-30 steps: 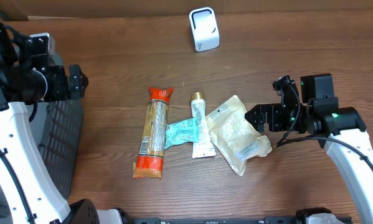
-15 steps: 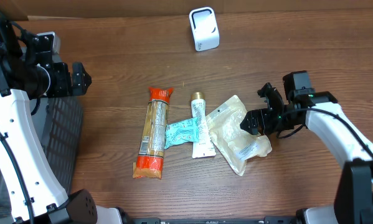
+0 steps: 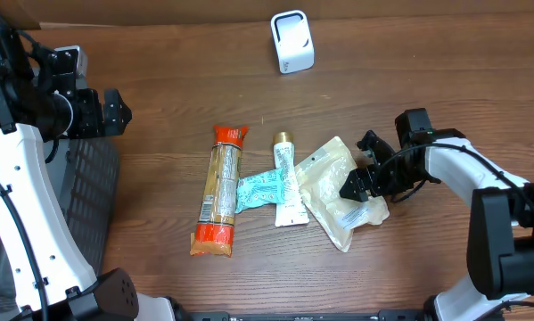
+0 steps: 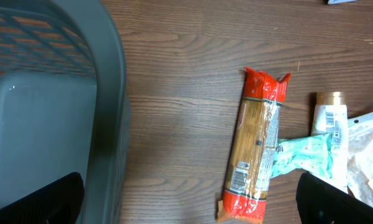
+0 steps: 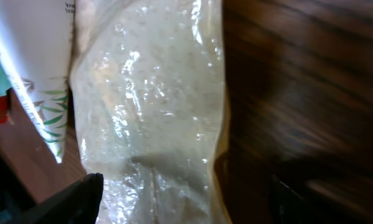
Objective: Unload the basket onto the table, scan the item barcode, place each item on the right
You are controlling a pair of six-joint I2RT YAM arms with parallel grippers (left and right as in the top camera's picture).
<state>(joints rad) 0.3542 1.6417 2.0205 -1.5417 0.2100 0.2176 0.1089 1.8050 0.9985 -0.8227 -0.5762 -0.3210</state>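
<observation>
Landmark: spaghetti packet (image 3: 220,189), clear with red ends, lying flat mid-table with its length running towards and away from the robot.
Table (image 3: 160,71): dark wood grain; carries all the items below.
Teal sachet (image 3: 262,189): just right of the spaghetti packet, touching its side, partly over the tube.
Tube (image 3: 288,178): white with a gold cap, right of the spaghetti packet beyond the sachet, cap pointing away from the robot.
Clear plastic bag (image 3: 333,192): pale contents and a printed white label; farthest right of the spaghetti packet, its edge against the tube.
Barcode scanner (image 3: 292,42): white, upright, well beyond the spaghetti packet's far end and a little to the right.
Basket (image 3: 93,214): grey mesh, well left of the spaghetti packet at the table edge.
Right tool (image 3: 357,169): over the right edge of the clear plastic bag, on the side away from the spaghetti packet; fingers spread wide, the bag's edge between them, not clamped.
Left tool (image 3: 115,111): raised, well left of the spaghetti packet above the basket's rim; fingers fully apart, holding nothing.
</observation>
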